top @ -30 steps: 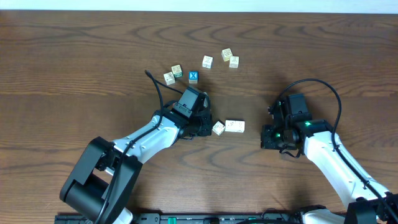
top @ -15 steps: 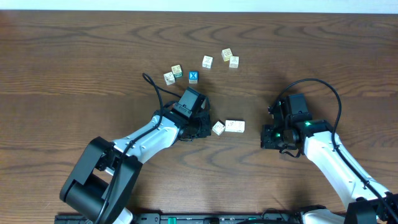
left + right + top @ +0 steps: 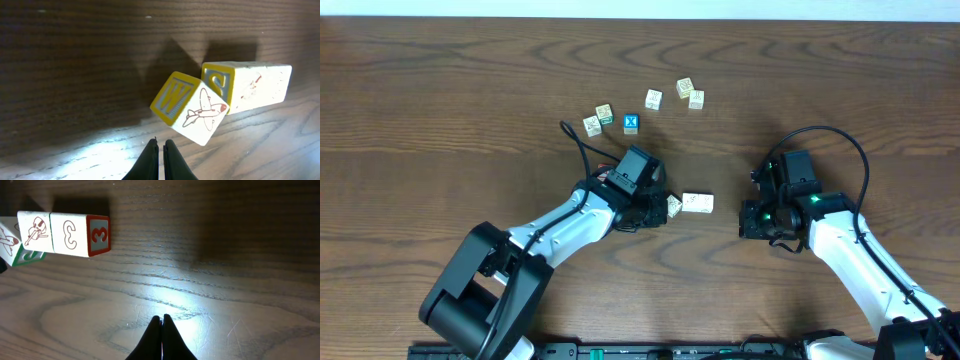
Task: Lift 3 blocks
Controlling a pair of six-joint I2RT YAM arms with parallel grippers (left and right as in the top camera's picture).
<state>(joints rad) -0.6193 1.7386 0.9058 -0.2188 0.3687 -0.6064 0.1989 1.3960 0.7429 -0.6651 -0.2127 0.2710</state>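
Three cream blocks lie at the table's middle. One, with a W and an airplane (image 3: 189, 106), sits turned at an angle, its corner against a straight pair (image 3: 697, 203). The pair shows an S end (image 3: 219, 82) in the left wrist view, and a violin face (image 3: 35, 227) and a 3 face (image 3: 71, 233) in the right wrist view. My left gripper (image 3: 161, 145) is shut with nothing in it, its tips just short of the airplane block (image 3: 673, 206). My right gripper (image 3: 161, 317) is shut and empty, on bare table well right of the pair.
A loose group of cubes lies at the back: two cream ones (image 3: 592, 125), a blue X cube (image 3: 631, 123), and three more cream ones (image 3: 653, 99) (image 3: 685, 87) (image 3: 697, 99). The left arm's cable (image 3: 575, 145) loops near them.
My left arm has moved slightly toward the front, keeping its shut tips close to the airplane block. The right arm has not moved.
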